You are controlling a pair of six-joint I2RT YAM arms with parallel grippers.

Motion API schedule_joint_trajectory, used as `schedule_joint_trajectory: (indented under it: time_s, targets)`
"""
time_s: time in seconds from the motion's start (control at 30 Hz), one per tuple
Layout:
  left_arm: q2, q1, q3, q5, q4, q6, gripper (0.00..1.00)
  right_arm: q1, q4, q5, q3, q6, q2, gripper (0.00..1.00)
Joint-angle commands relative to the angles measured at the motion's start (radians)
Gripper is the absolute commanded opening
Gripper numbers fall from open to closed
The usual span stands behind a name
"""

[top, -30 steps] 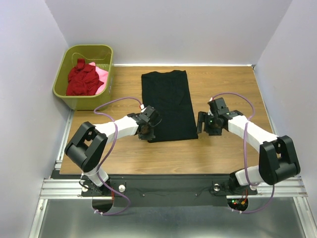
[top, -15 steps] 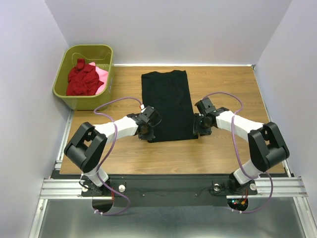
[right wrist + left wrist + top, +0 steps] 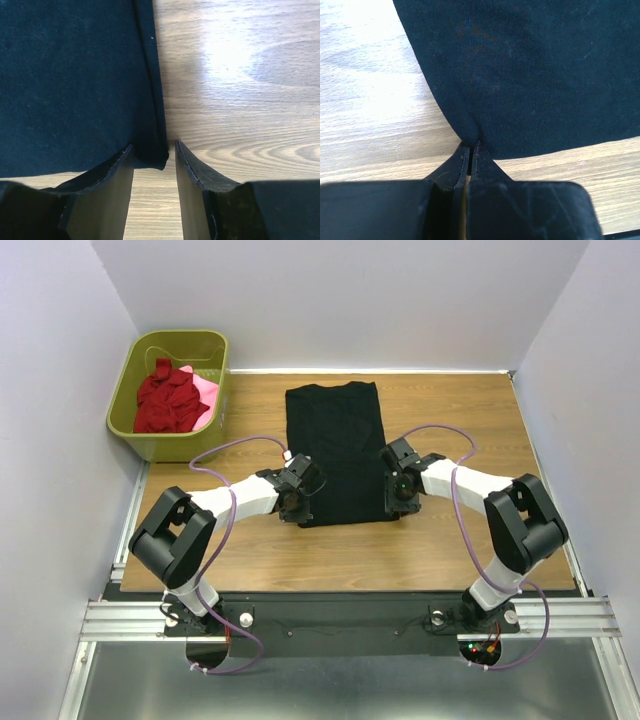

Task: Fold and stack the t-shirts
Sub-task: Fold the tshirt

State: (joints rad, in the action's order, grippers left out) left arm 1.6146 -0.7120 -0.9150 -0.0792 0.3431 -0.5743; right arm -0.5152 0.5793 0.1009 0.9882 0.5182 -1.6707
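A black t-shirt (image 3: 340, 450) lies flat in a long narrow strip down the middle of the wooden table. My left gripper (image 3: 297, 502) is shut on its near left corner; in the left wrist view the cloth (image 3: 530, 75) bunches into the closed fingertips of that gripper (image 3: 471, 145). At the near right corner, my right gripper (image 3: 398, 498) is open. In the right wrist view the shirt's corner (image 3: 65, 75) sits between the jaws of the right gripper (image 3: 154, 145), against the left finger, with a gap to the right one. A dark red t-shirt (image 3: 165, 400) and a pink one (image 3: 205, 390) lie crumpled in the basket.
The olive-green basket (image 3: 165, 445) stands at the table's far left corner. Bare wood (image 3: 460, 430) shows on either side of the black shirt and in front of it. Grey walls close in the back and both sides.
The right arm has swung left to the shirt's near right corner and its jaws have narrowed around it. The left gripper and the shirt have not moved.
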Motion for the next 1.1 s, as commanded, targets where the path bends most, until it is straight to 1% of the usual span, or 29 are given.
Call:
schedule_joint_trajectory:
  time_s: [0.0,0.1,0.13,0.2,0.23,0.3,0.37,0.4,0.5,0.57,0.67,0.77,0.8,0.83,0.87,0.9,0.93,1.0,1.03,1.07]
  targets:
    - [0.016,-0.006,0.042,0.001,0.036,0.014,0.0,-0.035,0.016,-0.009,-0.033,0.017,-0.13,0.4]
    - [0.016,-0.004,0.041,0.001,0.036,0.017,0.0,-0.042,0.014,-0.018,-0.026,0.006,-0.158,0.32]
    - [0.019,-0.004,0.041,0.001,0.036,0.021,0.0,-0.045,0.013,-0.02,-0.025,0.005,-0.159,0.24]
    - [0.022,-0.006,0.036,0.004,0.034,0.024,0.0,-0.046,0.011,-0.027,-0.022,-0.001,-0.164,0.15]
    - [0.022,-0.004,0.033,0.006,0.034,0.028,0.0,-0.046,0.011,-0.026,-0.022,-0.006,-0.161,0.08]
    - [0.021,-0.004,0.028,0.004,0.036,0.03,0.0,-0.046,0.014,0.009,-0.013,-0.015,-0.15,0.01]
    - [0.005,-0.001,0.021,-0.002,0.048,0.034,0.0,-0.046,0.031,0.043,0.001,-0.038,-0.121,0.01]
    - [-0.01,0.002,0.019,-0.005,0.054,0.036,0.0,-0.042,0.065,0.081,0.03,-0.049,-0.11,0.01]
    - [-0.039,0.008,0.007,0.012,0.076,0.042,0.0,-0.017,0.137,0.121,0.076,-0.079,-0.048,0.01]
    - [-0.068,0.009,-0.002,0.016,0.089,0.045,0.0,-0.013,0.169,0.129,0.089,-0.093,-0.014,0.01]
    - [-0.128,0.009,-0.004,0.021,0.122,0.053,0.0,-0.012,0.263,0.115,0.099,-0.127,0.041,0.01]
    - [-0.208,0.0,0.048,0.059,0.174,0.056,0.0,-0.013,0.339,0.056,0.057,-0.136,0.12,0.01]
    - [-0.231,-0.016,0.065,0.114,0.18,0.053,0.0,-0.013,0.352,0.033,0.043,-0.127,0.178,0.01]
    - [-0.252,-0.032,0.082,0.142,0.185,0.05,0.0,-0.014,0.37,-0.028,0.029,-0.123,0.207,0.01]
    - [-0.304,-0.047,0.122,0.174,0.189,0.041,0.0,-0.017,0.379,-0.056,0.011,-0.107,0.236,0.01]
    - [-0.332,-0.085,0.145,0.229,0.188,0.004,0.0,-0.02,0.408,-0.094,-0.014,-0.101,0.294,0.01]
    - [-0.363,-0.102,0.165,0.254,0.185,-0.019,0.0,-0.023,0.43,-0.096,-0.025,-0.093,0.317,0.01]
    - [-0.483,-0.154,0.229,0.312,0.172,-0.099,0.0,-0.028,0.493,-0.096,-0.043,-0.075,0.392,0.01]
    - [-0.51,-0.17,0.246,0.326,0.168,-0.099,0.0,-0.028,0.51,-0.115,-0.048,-0.07,0.393,0.01]
    - [-0.531,-0.191,0.258,0.335,0.169,-0.146,0.0,-0.028,0.525,-0.133,-0.052,-0.063,0.446,0.01]
